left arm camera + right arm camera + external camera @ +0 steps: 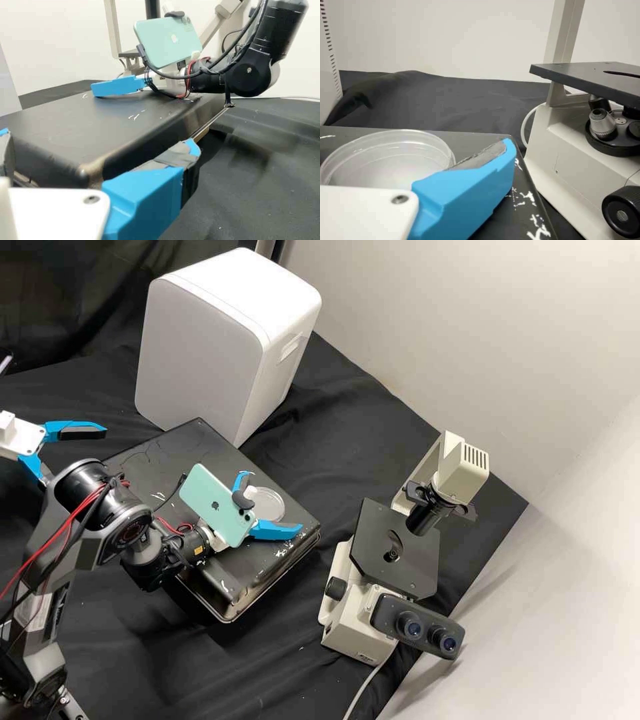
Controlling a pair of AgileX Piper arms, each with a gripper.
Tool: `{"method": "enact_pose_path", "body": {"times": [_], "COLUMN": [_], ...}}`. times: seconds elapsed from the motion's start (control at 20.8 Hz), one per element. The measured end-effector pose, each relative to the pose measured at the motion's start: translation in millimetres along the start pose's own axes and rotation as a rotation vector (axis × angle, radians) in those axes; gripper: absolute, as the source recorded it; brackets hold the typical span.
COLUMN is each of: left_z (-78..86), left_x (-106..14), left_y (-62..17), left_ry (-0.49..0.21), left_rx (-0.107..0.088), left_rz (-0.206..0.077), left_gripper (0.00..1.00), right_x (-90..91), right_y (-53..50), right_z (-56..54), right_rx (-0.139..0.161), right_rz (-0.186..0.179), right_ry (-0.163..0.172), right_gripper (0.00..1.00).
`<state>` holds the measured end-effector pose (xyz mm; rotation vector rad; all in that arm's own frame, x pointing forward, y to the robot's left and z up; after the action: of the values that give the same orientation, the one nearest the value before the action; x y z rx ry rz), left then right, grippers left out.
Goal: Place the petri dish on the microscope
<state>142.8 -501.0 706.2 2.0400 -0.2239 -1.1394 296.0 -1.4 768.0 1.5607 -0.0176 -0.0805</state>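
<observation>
The clear round plastic petri dish (265, 499) is lying flat on the scuffed black raised platform (267, 560), between the two blue fingers of the right gripper (272, 504). Those fingers are standing wide, one on each side of the rim. In the right wrist view the nearer finger (470, 180) is lying just beside the rim, and it cannot be told whether the two are touching. Nothing is being gripped yet. Being round, the dish is presenting no long axis, so any closing line across its middle is serving equally well.

The beige and black microscope (353, 620) is standing on the bench (347, 433), out beyond the right fingertips and apart from the platform. Its flat black stage (400, 547) is sitting higher than the dish. By judgement, the coming move is calling for the fingers to close on the rim, then lift and carry forward.

The left gripper (70, 453) is hanging off the platform's opposite end, well apart from the dish, with its fingers wide and holding nothing. The right arm is plainly the nearer.
</observation>
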Motion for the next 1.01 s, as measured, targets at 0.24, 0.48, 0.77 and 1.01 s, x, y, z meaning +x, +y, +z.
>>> {"method": "enact_pose_path", "body": {"times": [0.24, 0.48, 0.77, 1.01], "left_z": [0.0, 0.0, -0.5, -1.3], "left_x": [0.0, 0.0, 0.6, 2.2], "left_y": [0.0, 0.0, -1.6, -0.3], "left_ry": [0.000, 0.000, 0.001, 0.002], "left_rx": [0.000, 0.000, -0.004, -0.003], "left_rz": [0.000, 0.000, -0.009, -0.003], "left_gripper": [1.00, 1.00, 1.00, 1.00], "right_x": [0.0, 0.0, 0.1, 0.2], "right_y": [0.0, -0.1, -0.5, 0.7], "right_z": [0.0, -0.1, 1.4, 2.6], "right_rx": [0.000, 0.007, 0.021, 0.038], "right_rz": [0.000, -0.001, -0.012, -0.014], "right_ry": [0.000, 0.001, -0.009, -0.007], "right_gripper": [0.00, 0.00, 0.00, 0.00]}}
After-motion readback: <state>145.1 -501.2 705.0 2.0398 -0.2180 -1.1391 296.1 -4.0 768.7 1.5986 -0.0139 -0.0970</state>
